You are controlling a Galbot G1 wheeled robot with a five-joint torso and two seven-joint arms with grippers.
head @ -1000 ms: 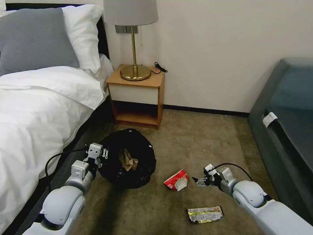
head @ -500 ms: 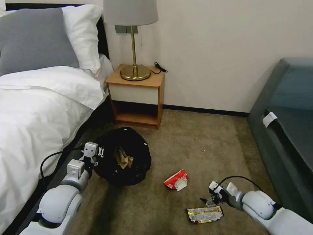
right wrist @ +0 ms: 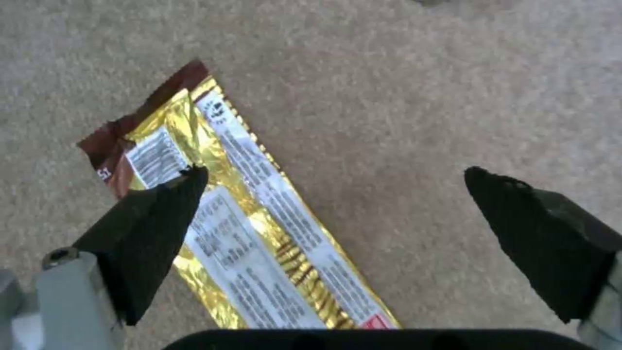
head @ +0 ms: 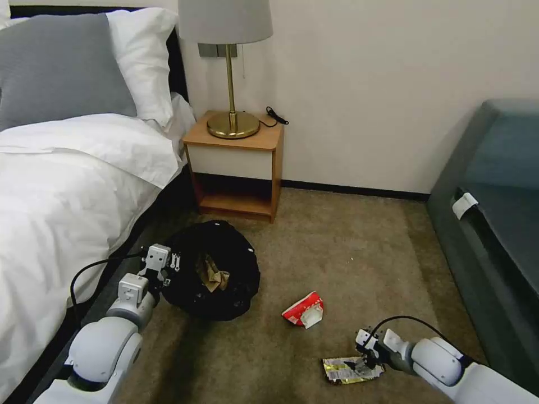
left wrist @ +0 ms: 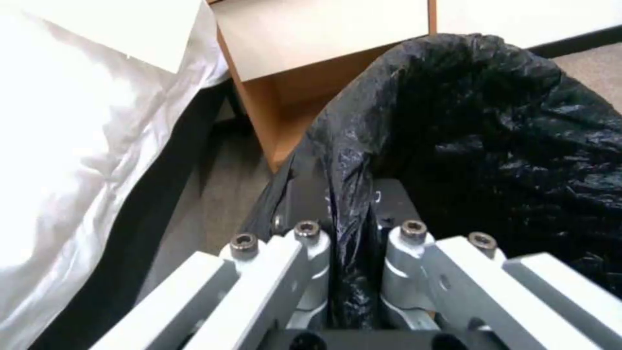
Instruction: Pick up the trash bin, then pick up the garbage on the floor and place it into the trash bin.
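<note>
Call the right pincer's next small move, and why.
Probably shift sideways to centre on the gold snack wrapper, then lower and close. The right pincer hangs open above the carpet, one finger over the wrapper, the other over bare carpet. The left pincer grips the trash bin's bag.

Black trash bin (head: 216,269); gold, white-printed snack wrapper (right wrist: 246,214); red-and-white packet (head: 303,310).

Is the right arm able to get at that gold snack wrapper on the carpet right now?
Probably yes: the right gripper hangs open directly over the gold wrapper, one fingertip above it, the other over bare carpet.
</note>
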